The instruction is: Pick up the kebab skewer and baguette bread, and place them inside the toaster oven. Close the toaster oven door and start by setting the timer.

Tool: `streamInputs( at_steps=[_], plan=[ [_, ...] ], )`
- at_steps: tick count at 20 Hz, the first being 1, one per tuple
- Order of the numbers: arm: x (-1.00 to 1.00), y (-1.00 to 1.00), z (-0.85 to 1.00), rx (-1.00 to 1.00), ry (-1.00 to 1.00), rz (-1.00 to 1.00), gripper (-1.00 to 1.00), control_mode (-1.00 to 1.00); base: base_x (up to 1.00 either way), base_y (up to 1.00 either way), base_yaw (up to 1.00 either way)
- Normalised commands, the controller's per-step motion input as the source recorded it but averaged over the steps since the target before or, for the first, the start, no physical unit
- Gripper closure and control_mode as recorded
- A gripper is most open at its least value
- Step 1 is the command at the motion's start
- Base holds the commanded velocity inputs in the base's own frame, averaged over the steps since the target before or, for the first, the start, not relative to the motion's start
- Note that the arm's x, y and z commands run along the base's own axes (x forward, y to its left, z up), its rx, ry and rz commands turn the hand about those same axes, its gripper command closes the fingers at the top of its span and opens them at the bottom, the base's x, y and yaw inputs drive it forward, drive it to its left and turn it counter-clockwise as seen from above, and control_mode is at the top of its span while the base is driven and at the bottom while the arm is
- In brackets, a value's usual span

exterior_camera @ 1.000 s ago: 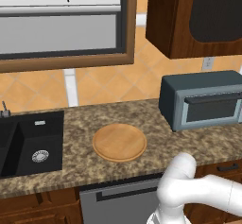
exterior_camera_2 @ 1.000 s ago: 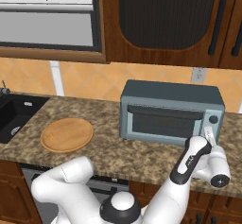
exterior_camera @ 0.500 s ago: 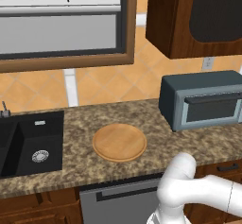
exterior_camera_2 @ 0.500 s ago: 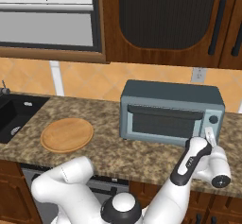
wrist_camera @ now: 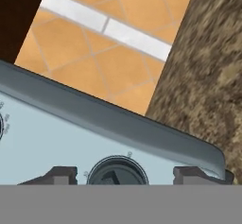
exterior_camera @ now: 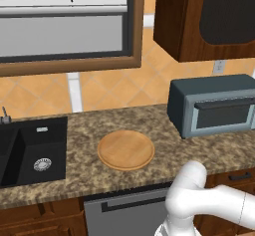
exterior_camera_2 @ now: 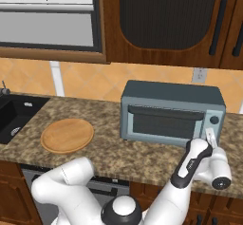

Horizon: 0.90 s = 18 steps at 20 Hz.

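The toaster oven [exterior_camera_2: 171,112] [exterior_camera: 214,105] stands on the counter at the right. Its door [exterior_camera_2: 161,124] is up and shut, and the glass is dark. My gripper [exterior_camera_2: 210,135] is at the oven's right front, just below the round dial [exterior_camera_2: 214,120]. In the hand view a second, lower dial [wrist_camera: 116,171] sits between my gripper's [wrist_camera: 125,173] two tips. The fingertips [wrist_camera: 61,173] stand apart from it on both sides, so the gripper is open. The kebab skewer and the baguette bread are hidden from view.
A round wooden plate [exterior_camera: 125,150] [exterior_camera_2: 67,135] lies bare on the granite counter left of the oven. A black sink [exterior_camera: 30,150] is at the far left. Dark wall cabinets hang above the oven, and the tiled wall is behind it.
The hand has crept a touch to the right at the oven's front. Oven, plate and sink stand as before.
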Motion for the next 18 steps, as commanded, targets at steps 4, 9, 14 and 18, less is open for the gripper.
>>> streamInputs(
  at_steps=[4,9,14,18],
  plan=[
    [0.02,0.14,0.0,0.0,-0.04,0.0,1.0,-1.0,0.0,0.0,0.0],
    [0.0,0.24,0.0,0.0,-0.04,0.0,1.0,-1.0,0.0,0.0,0.0],
    [0.0,0.29,0.0,-0.01,0.0,0.0,1.0,-1.0,0.0,0.0,0.0],
    [0.0,0.35,0.0,0.0,-0.01,0.0,1.0,-1.0,0.0,0.0,0.0]
  ],
)
